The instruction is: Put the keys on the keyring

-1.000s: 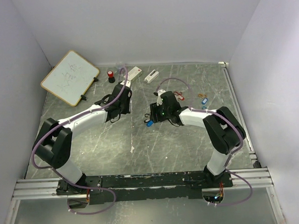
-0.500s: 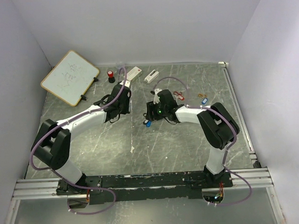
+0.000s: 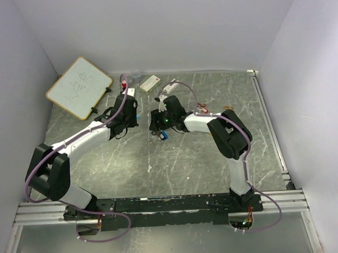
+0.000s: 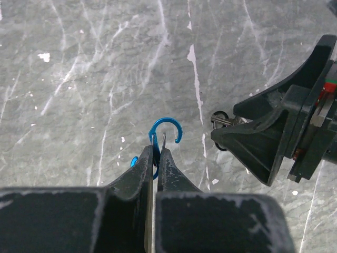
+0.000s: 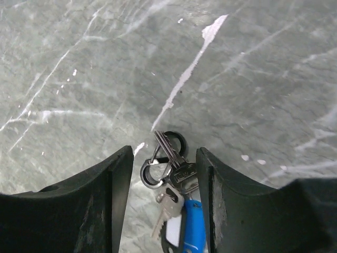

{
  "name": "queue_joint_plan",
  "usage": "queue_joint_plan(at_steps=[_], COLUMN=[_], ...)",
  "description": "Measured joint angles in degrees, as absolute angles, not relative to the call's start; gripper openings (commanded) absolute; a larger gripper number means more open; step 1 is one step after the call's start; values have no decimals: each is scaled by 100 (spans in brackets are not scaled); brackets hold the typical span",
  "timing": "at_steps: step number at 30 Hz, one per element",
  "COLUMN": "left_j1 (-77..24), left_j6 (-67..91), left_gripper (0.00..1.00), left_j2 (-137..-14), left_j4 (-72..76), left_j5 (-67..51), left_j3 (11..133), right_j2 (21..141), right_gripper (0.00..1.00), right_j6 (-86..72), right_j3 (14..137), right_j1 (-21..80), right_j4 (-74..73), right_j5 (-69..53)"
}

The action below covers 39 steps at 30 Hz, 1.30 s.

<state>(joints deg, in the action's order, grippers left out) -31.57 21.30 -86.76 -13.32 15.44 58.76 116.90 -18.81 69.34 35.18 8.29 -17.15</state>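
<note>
- The keys [image 5: 174, 174], silver blades with a blue tag [image 5: 194, 224], sit bunched between the right hand's [image 5: 164, 153] half-spread fingers, not yet gripped, on the tabletop [image 5: 79, 63].
- The longest blade points out past the fingertips, the tag lies toward the palm.
- The left hand [image 4: 156, 150] is pinched tight on the blue keyring hook [image 4: 166, 132].

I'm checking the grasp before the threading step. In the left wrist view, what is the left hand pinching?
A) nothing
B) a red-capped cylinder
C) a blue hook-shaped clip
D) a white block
C: the left hand is closed on a blue hook-shaped clip, and the clip's open hook sticks out past the fingertips.
</note>
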Motion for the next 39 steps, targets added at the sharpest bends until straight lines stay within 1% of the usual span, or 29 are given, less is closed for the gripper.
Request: queue_joint_plan(at_steps=[7, 18, 22, 24, 27, 29, 31, 34, 39], left_j1=[-3002, -3002, -3002, -3002, -3002, -3002, -3002, -3002, -3002], left_j6=[2226, 2314, 2322, 2322, 2322, 2322, 2322, 2322, 2322], left_gripper=[7, 7, 7, 7, 7, 7, 7, 7, 7], left_j2=[-8541, -8604, -8680, -8711, -8729, -8729, -8731, -8733, -8735], left_j4=[-1345, -1343, -1343, -1343, -1343, -1343, -1343, -1343, -1343], left_j5=[1538, 1431, 1391, 1385, 1380, 1376, 1376, 1372, 1372], left_j3=[5793, 5793, 5795, 5795, 5795, 5795, 5795, 5795, 5795], right_j2=[11712, 11045, 10967, 10965, 10962, 10960, 10958, 10943, 10912], right_gripper=[52, 53, 52, 49, 39, 35, 33, 28, 25], right_j6=[-1922, -1909, -1890, -1885, -1881, -1881, -1885, -1907, -1953], right_j3=[6954, 6158, 6095, 6088, 6040, 6027, 6018, 5972, 5924], right_j1=[3640, 3616, 3605, 3605, 3605, 3605, 3607, 3605, 3586], right_j4=[878, 829, 808, 808, 808, 810, 810, 814, 829], right_j5=[-1586, -932, -838, -825, -814, -812, -814, -819, -834])
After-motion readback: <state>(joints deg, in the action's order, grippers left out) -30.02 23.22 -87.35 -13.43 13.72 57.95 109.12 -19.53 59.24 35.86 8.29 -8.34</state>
